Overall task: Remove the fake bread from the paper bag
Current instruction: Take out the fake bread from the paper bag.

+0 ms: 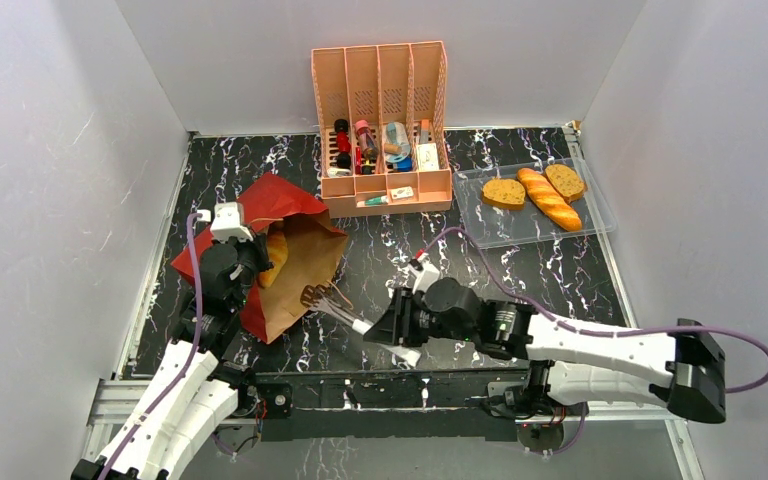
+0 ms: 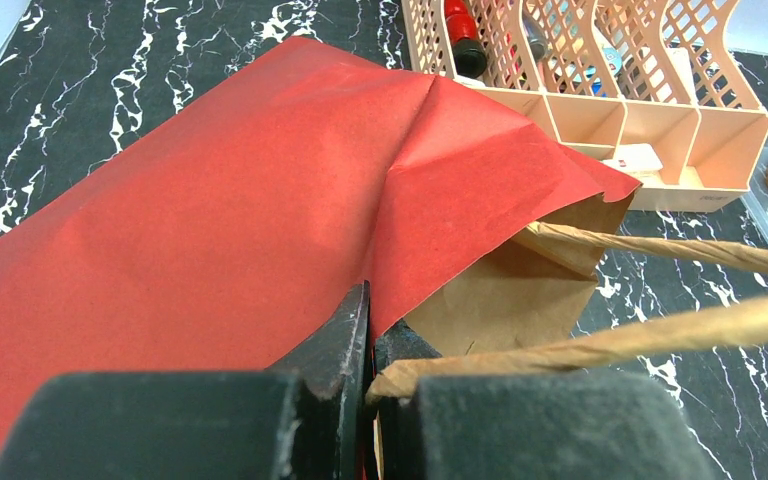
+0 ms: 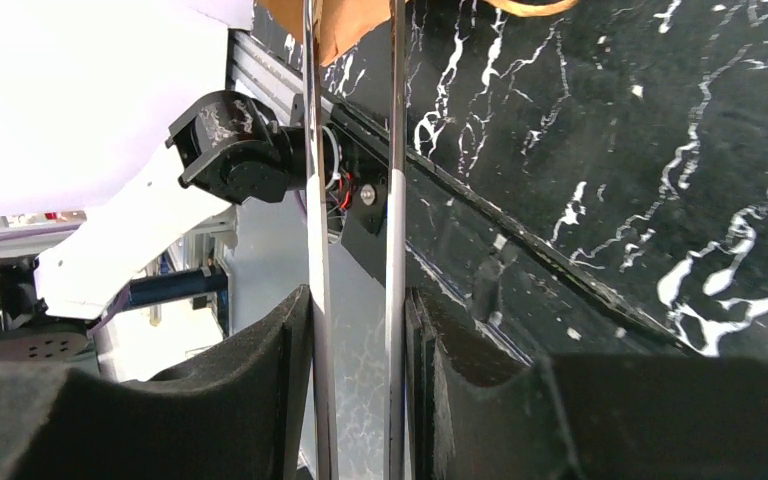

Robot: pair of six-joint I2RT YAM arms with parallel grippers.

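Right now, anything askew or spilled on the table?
Nothing spilled. The bag lies tipped on its side and creased, its rim pinched in the left hand. One bread sits just inside its mouth. The right hand holds tongs, tips at the mouth.

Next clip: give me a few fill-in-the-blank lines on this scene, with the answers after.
The clear tray holds ___ pieces of fake bread.
There, the baguette lies ___ the two slices.
The left gripper has its fingers shut on the ___.
The right gripper grips a pair of metal ___.
Answers: three; between; paper bag; tongs.
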